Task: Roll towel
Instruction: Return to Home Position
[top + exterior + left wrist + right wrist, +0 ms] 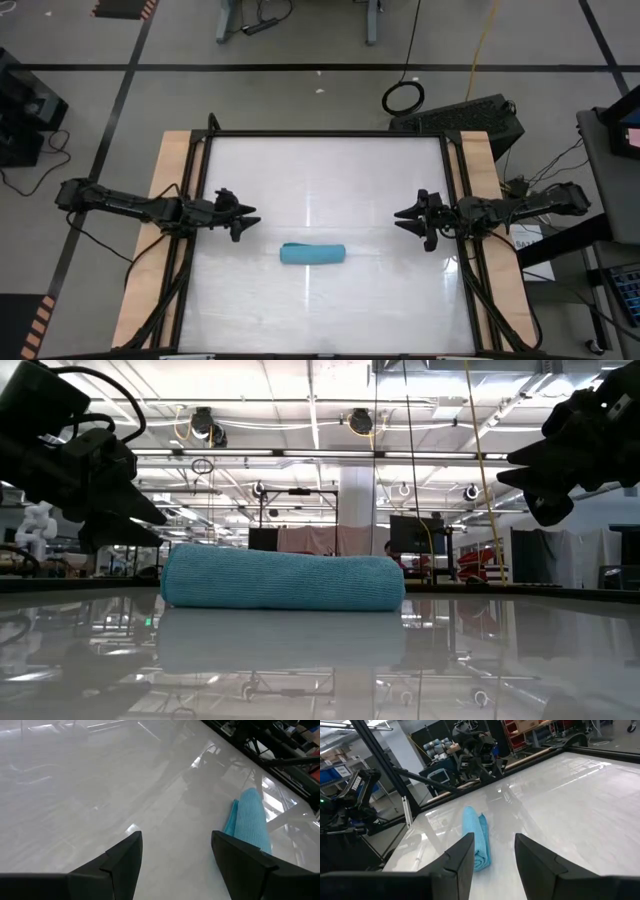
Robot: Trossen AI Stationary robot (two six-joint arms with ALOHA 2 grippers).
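— Where's the towel [313, 254]?
— I see it rolled into a soft, nubby cylinder on the glossy table [330, 170]. Left gripper [252, 218] and right gripper [398, 215] hover either side, fingers spread.

— High view?
— Straight down over the whole table [320, 180].
— Low?
— Table height, level, close to the towel [283, 582].
— Wrists?
— Each looks past its fingers [120, 865]; all four share the towel.

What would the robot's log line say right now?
towel: rolled, lying on table | left gripper: open, raised, left of towel | right gripper: open, raised, right of towel
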